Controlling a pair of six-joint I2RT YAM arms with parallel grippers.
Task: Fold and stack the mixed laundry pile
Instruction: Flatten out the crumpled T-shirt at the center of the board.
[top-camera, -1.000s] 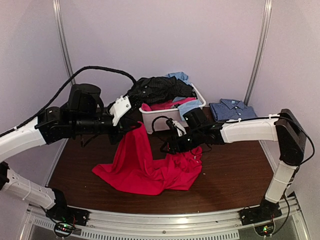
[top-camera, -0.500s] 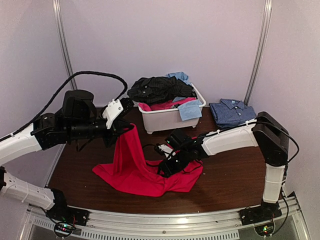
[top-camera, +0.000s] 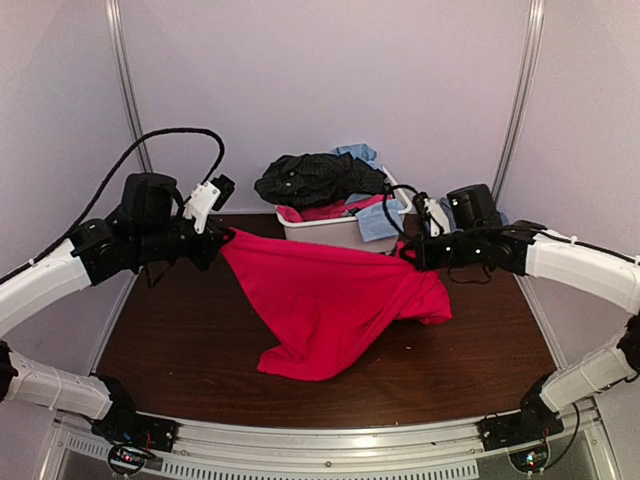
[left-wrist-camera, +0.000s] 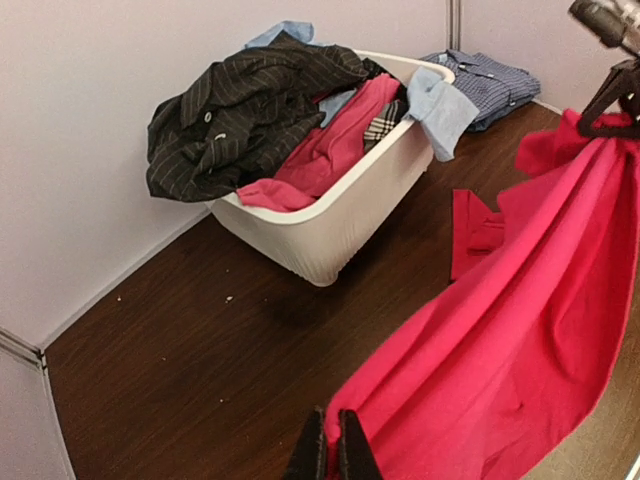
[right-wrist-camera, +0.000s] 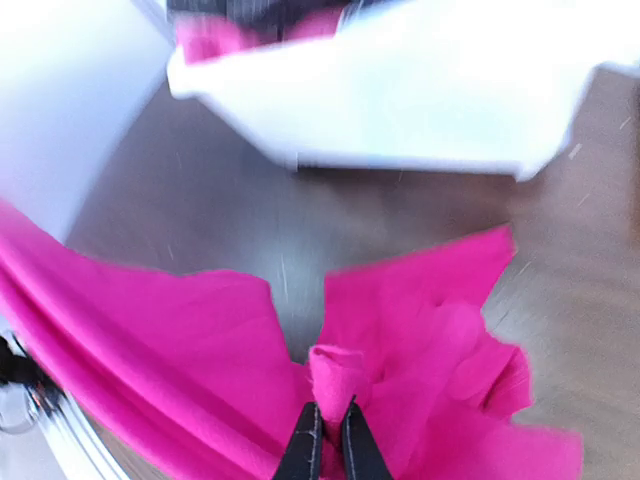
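Note:
A bright pink-red garment hangs stretched between my two grippers, its lower part sagging onto the table. My left gripper is shut on one corner, seen pinched between the jaws in the left wrist view. My right gripper is shut on a bunched fold of the same cloth. The rest of the mixed laundry pile sits in the white tub: a black pinstriped garment, pink cloth and a light blue piece.
A folded blue checked shirt lies on the table to the right of the tub, near the back wall. The dark wooden table is walled at the back and sides. The right wrist view is blurred.
The right gripper closed on the pink-red garment and lifted it up to the right. The left gripper drew back to the left. The cloth went from a heap to a stretched span.

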